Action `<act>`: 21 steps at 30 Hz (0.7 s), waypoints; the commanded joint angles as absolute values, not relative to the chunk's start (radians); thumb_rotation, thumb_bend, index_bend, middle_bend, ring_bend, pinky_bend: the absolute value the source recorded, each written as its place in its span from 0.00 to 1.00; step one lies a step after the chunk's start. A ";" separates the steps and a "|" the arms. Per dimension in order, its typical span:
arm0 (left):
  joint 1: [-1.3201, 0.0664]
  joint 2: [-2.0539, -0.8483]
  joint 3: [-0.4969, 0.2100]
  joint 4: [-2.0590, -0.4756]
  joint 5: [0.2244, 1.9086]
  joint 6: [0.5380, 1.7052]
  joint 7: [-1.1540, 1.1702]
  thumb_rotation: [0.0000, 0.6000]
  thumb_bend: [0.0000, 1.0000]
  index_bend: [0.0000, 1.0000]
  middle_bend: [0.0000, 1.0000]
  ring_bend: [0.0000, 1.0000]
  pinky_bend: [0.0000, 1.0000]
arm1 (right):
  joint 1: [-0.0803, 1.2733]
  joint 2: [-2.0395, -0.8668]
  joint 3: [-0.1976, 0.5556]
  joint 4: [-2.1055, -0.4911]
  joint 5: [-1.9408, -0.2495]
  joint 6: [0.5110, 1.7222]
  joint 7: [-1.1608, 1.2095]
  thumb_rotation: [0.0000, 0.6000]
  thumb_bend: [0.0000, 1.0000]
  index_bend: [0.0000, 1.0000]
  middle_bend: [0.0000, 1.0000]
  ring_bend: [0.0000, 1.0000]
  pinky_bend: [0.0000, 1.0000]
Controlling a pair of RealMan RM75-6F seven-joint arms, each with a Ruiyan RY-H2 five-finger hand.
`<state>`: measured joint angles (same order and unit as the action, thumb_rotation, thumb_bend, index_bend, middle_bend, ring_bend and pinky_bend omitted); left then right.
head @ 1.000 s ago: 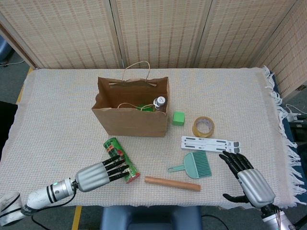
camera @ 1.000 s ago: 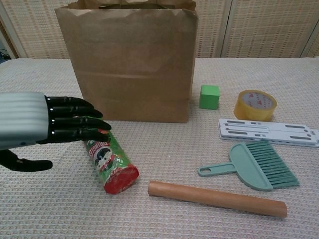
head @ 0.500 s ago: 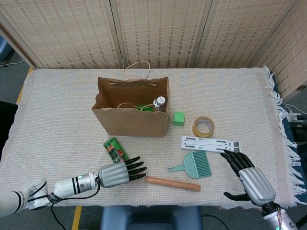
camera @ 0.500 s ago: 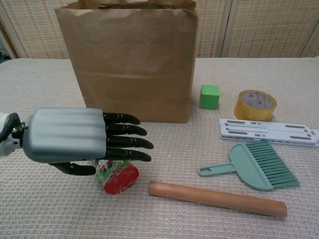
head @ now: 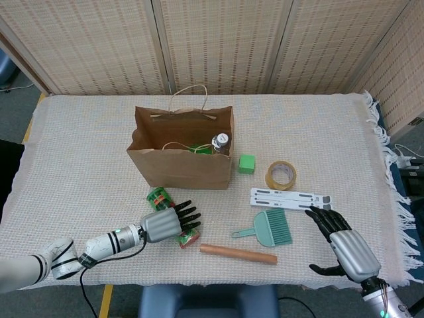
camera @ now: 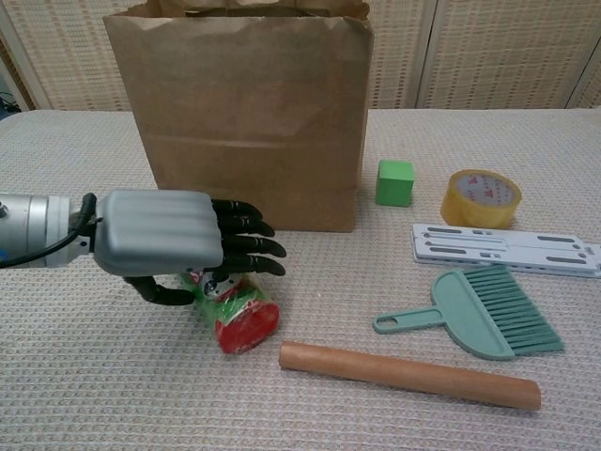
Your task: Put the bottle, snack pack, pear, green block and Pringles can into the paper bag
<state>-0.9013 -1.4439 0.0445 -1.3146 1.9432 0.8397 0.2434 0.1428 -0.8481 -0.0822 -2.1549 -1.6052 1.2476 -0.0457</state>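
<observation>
Since half a second ago the left hand point(camera: 178, 246) has drawn back toward the bag's side and dropped lower over the single Pringles can point(camera: 237, 314), which lies on its side with its red end facing the chest camera; the fingers point(camera: 246, 246) stretch over the top of the can and the thumb curls under its near side, touching it, though whether the can is truly gripped I cannot tell. One paper bag point(head: 182, 165) stands upright behind it, and the head view shows one bottle point(head: 221, 142) inside against the right wall with something green beside it that is too hidden to name. Just right of the bag sits one green block point(camera: 394, 181), still on the cloth. Further right lie one roll of tape point(camera: 482, 197), one flat white slotted bracket point(camera: 502, 248), one small teal brush point(camera: 484, 313), and one wooden rod point(camera: 408, 374) nearest the front edge. At far right the right hand point(head: 344, 240) hovers near the table's corner, fingers spread and holding nothing. Everything rests on a woven beige tablecloth point(head: 86, 152) with a fringe along its right edge, and folding wicker screens point(head: 218, 40) close off the room behind.
</observation>
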 commanded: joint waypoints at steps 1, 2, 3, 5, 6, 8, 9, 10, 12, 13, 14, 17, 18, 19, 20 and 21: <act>-0.908 -1.472 0.026 -1.291 1.899 0.802 0.297 1.00 0.36 0.00 0.00 0.00 0.07 | 0.145 -0.848 -0.080 -2.155 -1.601 1.246 -0.044 1.00 0.01 0.00 0.00 0.00 0.00; -0.908 -1.477 0.023 -1.285 1.888 0.794 0.310 1.00 0.36 0.00 0.00 0.00 0.07 | 0.145 -0.848 -0.080 -2.155 -1.599 1.245 -0.043 1.00 0.01 0.00 0.00 0.00 0.00; -0.909 -1.482 0.020 -1.279 1.875 0.784 0.326 1.00 0.36 0.00 0.00 0.00 0.07 | 0.146 -0.847 -0.079 -2.154 -1.596 1.244 -0.042 1.00 0.01 0.00 0.00 0.00 0.00; -0.910 -1.485 0.018 -1.272 1.860 0.772 0.353 1.00 0.36 0.00 0.00 0.00 0.08 | 0.148 -0.847 -0.078 -2.154 -1.591 1.241 -0.039 1.00 0.01 0.00 0.00 0.00 0.00; -0.910 -1.485 0.019 -1.270 1.855 0.767 0.367 1.00 0.36 0.00 0.00 0.00 0.08 | 0.149 -0.846 -0.077 -2.154 -1.589 1.239 -0.038 1.00 0.01 0.00 0.00 0.00 0.00; -0.911 -1.483 0.020 -1.270 1.845 0.760 0.398 1.00 0.37 0.00 0.00 0.00 0.08 | 0.151 -0.846 -0.078 -2.154 -1.587 1.235 -0.036 1.00 0.01 0.00 0.00 0.00 0.00; -0.911 -1.482 0.022 -1.271 1.841 0.759 0.406 1.00 0.38 0.00 0.00 0.00 0.09 | 0.152 -0.845 -0.078 -2.155 -1.585 1.233 -0.035 1.00 0.01 0.00 0.00 0.00 0.00; -0.910 -1.480 0.024 -1.274 1.838 0.758 0.410 1.00 0.39 0.01 0.00 0.00 0.10 | 0.153 -0.844 -0.078 -2.155 -1.584 1.232 -0.034 1.00 0.01 0.00 0.00 0.00 0.00; -0.909 -1.474 0.032 -1.282 1.832 0.759 0.420 1.00 0.43 0.08 0.03 0.01 0.17 | 0.154 -0.843 -0.077 -2.158 -1.583 1.231 -0.031 1.00 0.01 0.00 0.00 0.00 0.00; -0.909 -1.472 0.035 -1.284 1.832 0.761 0.421 1.00 0.46 0.16 0.09 0.06 0.24 | 0.154 -0.843 -0.077 -2.159 -1.584 1.232 -0.031 1.00 0.01 0.00 0.00 0.00 0.00; -0.910 -1.467 0.041 -1.289 1.833 0.766 0.420 1.00 0.49 0.22 0.16 0.12 0.32 | 0.153 -0.842 -0.077 -2.159 -1.586 1.233 -0.030 1.00 0.01 0.00 0.00 0.00 0.00; -0.908 -1.448 0.062 -1.303 1.844 0.783 0.411 1.00 0.60 0.46 0.45 0.39 0.59 | 0.152 -0.841 -0.080 -2.161 -1.591 1.235 -0.030 1.00 0.01 0.00 0.00 0.00 0.00; -0.906 -1.440 0.070 -1.309 1.845 0.787 0.405 1.00 0.62 0.52 0.53 0.47 0.66 | 0.152 -0.841 -0.080 -2.162 -1.593 1.235 -0.030 1.00 0.01 0.00 0.00 0.00 0.00; -0.904 -1.430 0.078 -1.315 1.846 0.789 0.400 1.00 0.64 0.57 0.59 0.54 0.72 | 0.151 -0.841 -0.081 -2.162 -1.595 1.235 -0.031 1.00 0.01 0.00 0.00 0.00 0.00; -0.901 -1.415 0.088 -1.326 1.846 0.789 0.401 1.00 0.65 0.60 0.62 0.58 0.75 | 0.151 -0.841 -0.083 -2.162 -1.598 1.234 -0.033 1.00 0.01 0.00 0.00 0.00 0.00; -0.899 -1.397 0.097 -1.340 1.846 0.787 0.408 1.00 0.66 0.62 0.65 0.61 0.76 | 0.150 -0.841 -0.085 -2.163 -1.601 1.234 -0.033 1.00 0.01 0.00 0.00 0.00 0.00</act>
<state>-0.9032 -1.4162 0.0833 -1.3238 1.8444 0.7854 0.4059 0.1504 -0.8410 -0.0841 -2.1623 -1.6003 1.2345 -0.0326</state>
